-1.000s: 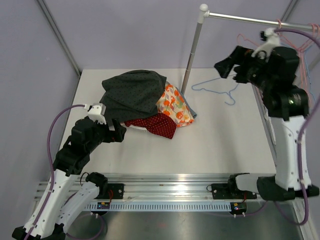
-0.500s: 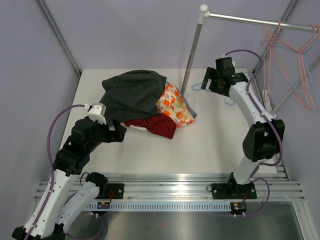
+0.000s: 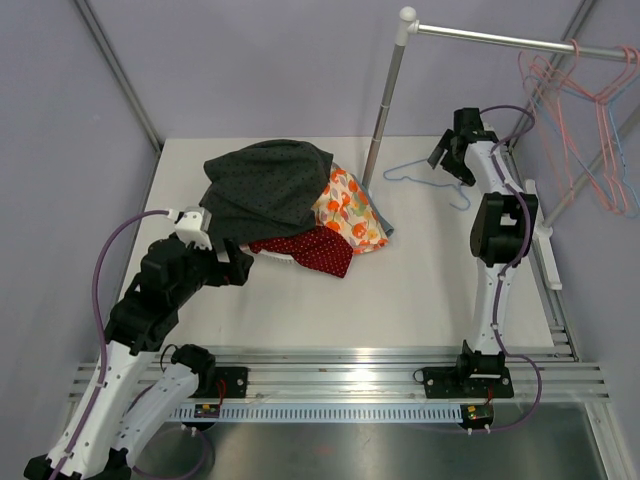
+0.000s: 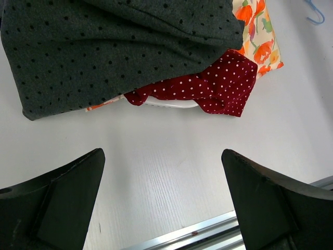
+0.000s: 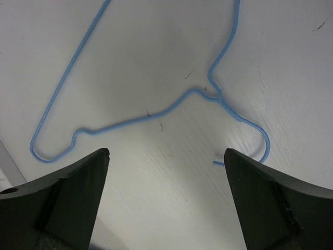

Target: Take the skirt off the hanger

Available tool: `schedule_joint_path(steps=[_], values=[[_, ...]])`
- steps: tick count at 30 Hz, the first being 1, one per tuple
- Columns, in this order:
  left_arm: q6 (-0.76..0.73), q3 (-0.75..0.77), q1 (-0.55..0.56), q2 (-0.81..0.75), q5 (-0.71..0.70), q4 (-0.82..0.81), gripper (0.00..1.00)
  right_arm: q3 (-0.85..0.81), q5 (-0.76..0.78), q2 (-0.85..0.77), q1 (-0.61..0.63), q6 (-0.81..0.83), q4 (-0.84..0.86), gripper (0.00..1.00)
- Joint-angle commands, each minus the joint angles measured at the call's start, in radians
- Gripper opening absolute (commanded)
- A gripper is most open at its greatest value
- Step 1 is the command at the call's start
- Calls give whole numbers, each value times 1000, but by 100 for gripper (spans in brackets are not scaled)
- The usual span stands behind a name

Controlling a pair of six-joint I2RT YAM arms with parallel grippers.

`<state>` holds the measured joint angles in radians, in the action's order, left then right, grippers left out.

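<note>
Grey dotted skirt (image 4: 114,47): on top of a heap of clothes on the table, just ahead of the left fingers. It spreads out past the finger at the wrist view's left, and no finger touches it.
Red dotted cloth (image 4: 218,86): pokes out from under the skirt, ahead of the other left finger.
Floral cloth (image 4: 257,31): beyond the red one, farther from the fingers.
Left gripper (image 4: 161,156): fingers spread wide, only bare white table (image 4: 156,130) between them.
Blue wire hanger (image 5: 217,95): flat on the table, bare, directly below the right fingers, with its hook towards the finger at that view's right.
Right gripper (image 5: 166,152): fingers spread wide, holding nothing.
Pink and blue hangers (image 3: 580,90): on the rail (image 3: 500,40), higher than the right fingers and off to their side.
</note>
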<state>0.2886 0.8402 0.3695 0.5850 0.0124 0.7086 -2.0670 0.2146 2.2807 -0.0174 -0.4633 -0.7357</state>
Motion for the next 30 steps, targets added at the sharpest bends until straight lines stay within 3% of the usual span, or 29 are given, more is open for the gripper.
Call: schedule_joint_path(steps=[1,12,17,24,26,29,30], values=[[-5,-1,5,-10,26,-40,99,-94,-15,72,-45,-70,-50,99],[-8,-1,5,-10,35,-43,99,-251,-55,249,-139,-112,-93,95],[-6,-1,5,-10,32,-41,99,-306,-142,321,-133,-118,-114,89],[-5,0,5,-10,29,-40,99,-519,-68,441,-67,-51,-255,88],[-3,2,5,-11,24,-40,99,-509,-61,441,-59,-46,-257,78],[-3,2,5,-22,21,-38,99,-525,-51,465,-58,-9,-298,53],[-3,0,5,-28,20,-38,99,-541,-47,476,-58,3,-342,49]])
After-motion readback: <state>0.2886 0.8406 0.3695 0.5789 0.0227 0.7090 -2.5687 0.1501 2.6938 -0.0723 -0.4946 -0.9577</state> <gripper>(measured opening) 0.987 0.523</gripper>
